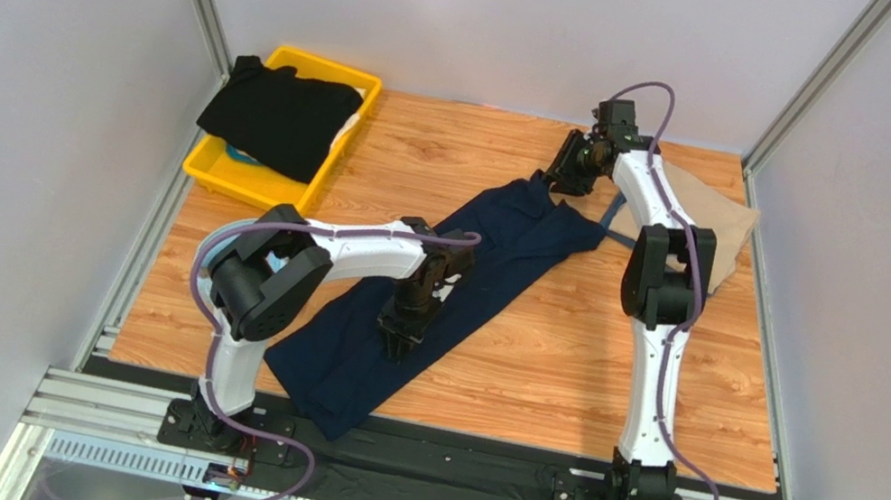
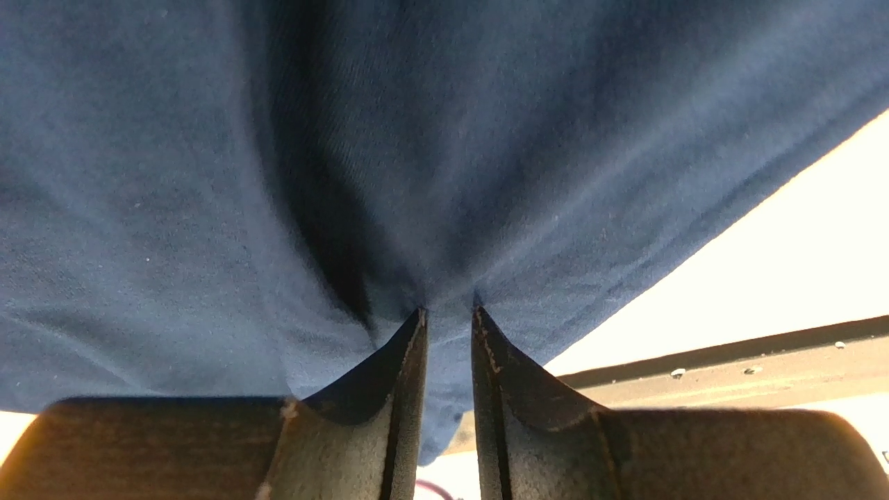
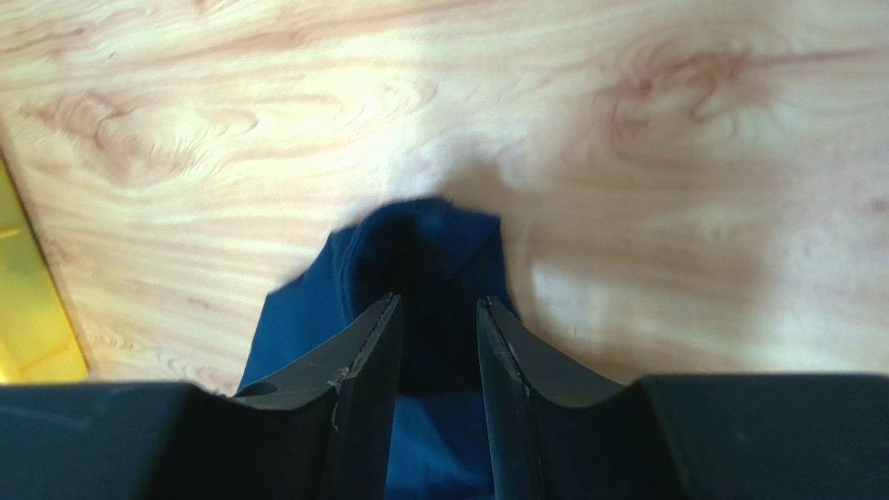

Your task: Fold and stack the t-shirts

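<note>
High rear view, close wrist views share navy shirt point(image 1: 518, 244).

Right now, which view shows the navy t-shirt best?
Top external: the navy t-shirt lies stretched diagonally across the table, nearly whole. Left wrist shows only close-up cloth; right wrist only one bunched end between the jaws.

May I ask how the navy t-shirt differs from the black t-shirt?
The navy t-shirt lies stretched across the table; the black t-shirt lies folded over the yellow bin. The left gripper and right gripper are on the navy one, neither on the black. Both are dark.
</note>
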Tool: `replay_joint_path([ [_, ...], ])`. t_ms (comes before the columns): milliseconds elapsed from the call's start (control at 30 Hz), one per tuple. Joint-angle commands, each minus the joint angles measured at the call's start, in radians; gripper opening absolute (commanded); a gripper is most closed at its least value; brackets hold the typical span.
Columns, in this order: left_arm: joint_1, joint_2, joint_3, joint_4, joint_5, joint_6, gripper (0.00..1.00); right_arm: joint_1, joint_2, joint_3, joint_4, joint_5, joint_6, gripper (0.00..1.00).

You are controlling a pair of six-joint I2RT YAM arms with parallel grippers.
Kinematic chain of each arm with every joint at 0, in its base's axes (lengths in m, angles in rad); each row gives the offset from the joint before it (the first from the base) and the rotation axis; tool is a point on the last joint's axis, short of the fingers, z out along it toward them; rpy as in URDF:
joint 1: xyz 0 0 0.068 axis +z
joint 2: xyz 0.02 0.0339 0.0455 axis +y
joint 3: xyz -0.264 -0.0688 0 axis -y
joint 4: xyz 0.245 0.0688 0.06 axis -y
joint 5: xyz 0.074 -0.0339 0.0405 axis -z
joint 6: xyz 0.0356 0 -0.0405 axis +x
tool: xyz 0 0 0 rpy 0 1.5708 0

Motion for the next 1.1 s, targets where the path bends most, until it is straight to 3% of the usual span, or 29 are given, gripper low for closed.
replay_joint_path([
  [0, -0.011, 0.142, 0.044, 0.073, -0.041, 0.011, 0.29, -0.008, -0.287, -0.146, 0.124, -0.003, -0.020, 0.40],
  [167, -0.011, 0.155, 0.067, 0.060, -0.051, 0.020, 0.29, -0.008, -0.457, -0.311, 0.159, 0.005, -0.029, 0.42],
  [333, -0.009, 0.127, 0.043, 0.060, -0.055, 0.022, 0.29, 0.003, -0.446, -0.349, -0.001, 0.022, -0.031, 0.40],
  [700, -0.009, 0.015, -0.038, 0.046, -0.090, -0.006, 0.29, 0.069, -0.406, -0.576, 0.037, 0.076, -0.031, 0.37],
  [1067, -0.011, -0.059, -0.115, 0.096, -0.077, -0.035, 0.29, 0.093, -0.235, -0.412, -0.087, 0.086, -0.023, 0.37],
])
